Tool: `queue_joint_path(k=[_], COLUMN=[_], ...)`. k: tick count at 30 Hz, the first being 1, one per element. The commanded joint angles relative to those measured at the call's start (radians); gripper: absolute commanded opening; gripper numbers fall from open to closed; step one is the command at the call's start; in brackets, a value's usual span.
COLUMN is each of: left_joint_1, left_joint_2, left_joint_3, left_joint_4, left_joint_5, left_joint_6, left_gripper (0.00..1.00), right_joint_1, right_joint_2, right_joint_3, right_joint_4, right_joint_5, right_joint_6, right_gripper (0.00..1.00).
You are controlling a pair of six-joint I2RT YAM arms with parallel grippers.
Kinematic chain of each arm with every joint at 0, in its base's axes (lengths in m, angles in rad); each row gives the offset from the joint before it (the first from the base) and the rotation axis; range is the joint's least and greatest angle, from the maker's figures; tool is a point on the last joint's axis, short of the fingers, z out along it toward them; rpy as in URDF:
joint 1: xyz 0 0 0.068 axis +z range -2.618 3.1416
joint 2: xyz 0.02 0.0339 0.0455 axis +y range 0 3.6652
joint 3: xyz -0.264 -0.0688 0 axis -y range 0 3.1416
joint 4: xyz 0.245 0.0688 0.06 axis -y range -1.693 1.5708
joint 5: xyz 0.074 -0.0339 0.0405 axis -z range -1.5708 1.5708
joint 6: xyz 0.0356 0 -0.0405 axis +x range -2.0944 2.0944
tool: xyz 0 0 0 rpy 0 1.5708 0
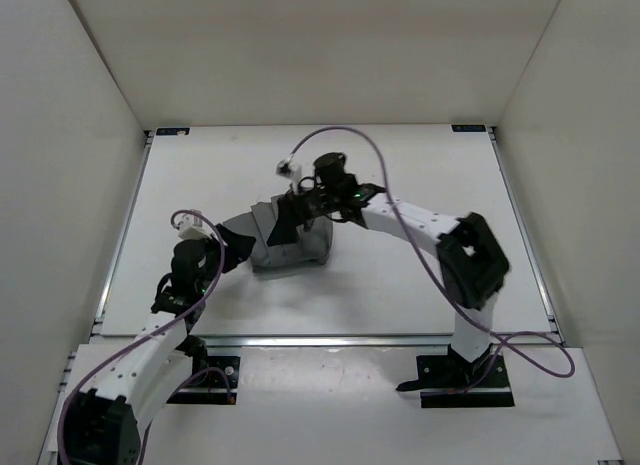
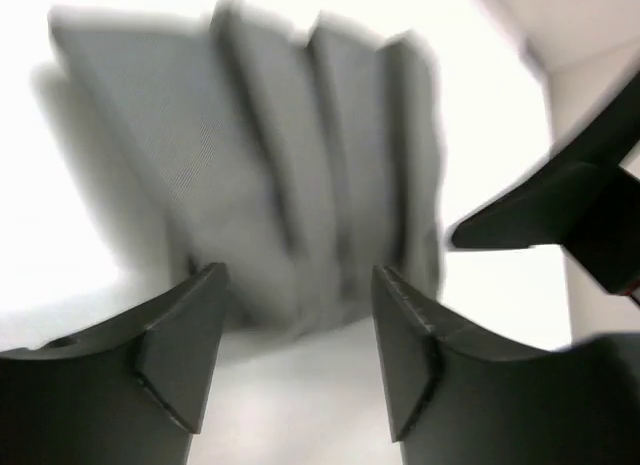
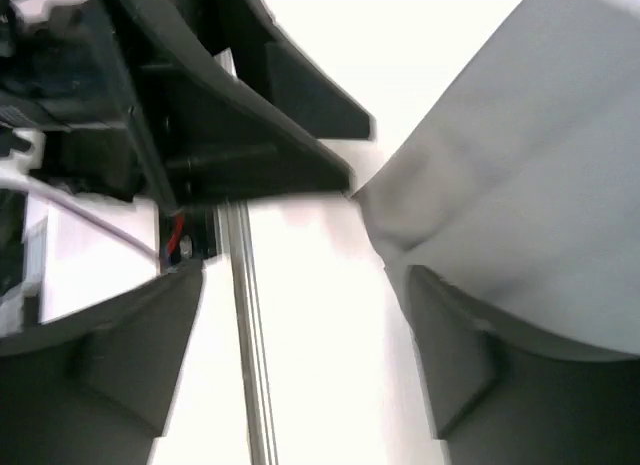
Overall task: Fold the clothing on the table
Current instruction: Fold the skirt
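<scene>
There the clothing [image 1: 298, 249] lay on the counter [image 1: 430, 285], a little left of its middle, with walls [image 1: 60, 185] standing to the left, to the right and behind. The left end effector [image 1: 243, 241] sat just at the clothing's left edge, and the right end effector [image 1: 290, 223] hung over its far part, the two facing each other across it. A rail [image 1: 122, 240] ran along the counter's left side, well apart from the clothing.
</scene>
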Motion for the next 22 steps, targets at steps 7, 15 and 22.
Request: queue_joint_path(k=[7,15,22], left_joint_1=[0.018,-0.024,-0.029], left_joint_2=[-0.095,0.097,0.123], left_joint_3=[0.206,0.434,0.462], left_joint_4=[-0.257,-0.522,-0.598], left_joint_5=[0.176,0.284,0.25], left_joint_6=[0.2,0.367,0.41], left_gripper=[0.99,0.99,0.98], right_joint_1=[-0.15,-0.386,-0.464], right_joint_2=[-0.674,-0.929,-0.985], right_joint_3=[-0.562,-0.761,-0.808], right_joint_4=[0.489,0.417,0.433], right_joint_5=[0.363,0.32,0.277], right_joint_6=[0.062,0.048,0.053], right_gripper=[0.99,0.99,0.99])
